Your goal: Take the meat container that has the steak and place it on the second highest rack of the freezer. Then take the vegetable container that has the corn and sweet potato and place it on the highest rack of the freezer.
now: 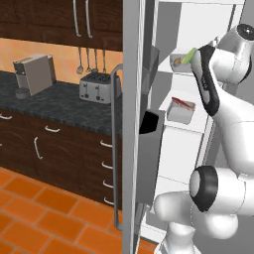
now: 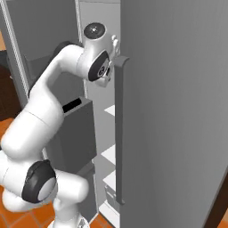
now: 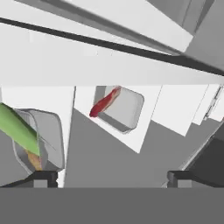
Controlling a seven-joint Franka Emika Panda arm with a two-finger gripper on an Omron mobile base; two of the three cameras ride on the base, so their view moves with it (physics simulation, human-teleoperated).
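The freezer (image 1: 131, 149) stands open, showing its white inside. The vegetable container (image 1: 179, 61) sits on the highest rack (image 1: 187, 73), with the green corn (image 1: 188, 55) sticking out slantwise. On the second highest rack (image 1: 191, 125) sits the meat container (image 1: 180, 111) holding the red steak (image 1: 182, 103). In the hand view my gripper (image 3: 111, 178) is open with nothing between its fingertips (image 3: 43, 177). It hangs back from both tubs: the meat container (image 3: 121, 108) with the steak (image 3: 104, 103) lies ahead. The vegetable container (image 3: 43, 139) with corn (image 3: 17, 127) and sweet potato (image 3: 34, 160) lies to the left.
The open door with its dark bin (image 1: 150, 130) and bar handle (image 1: 115, 149) stands left of my arm. The other freezer door (image 2: 178, 111) is closed, and its handle (image 2: 119, 133) is close to my wrist. A coffee machine (image 1: 33, 74) and a toaster (image 1: 95, 87) sit on the dark counter (image 1: 54, 101).
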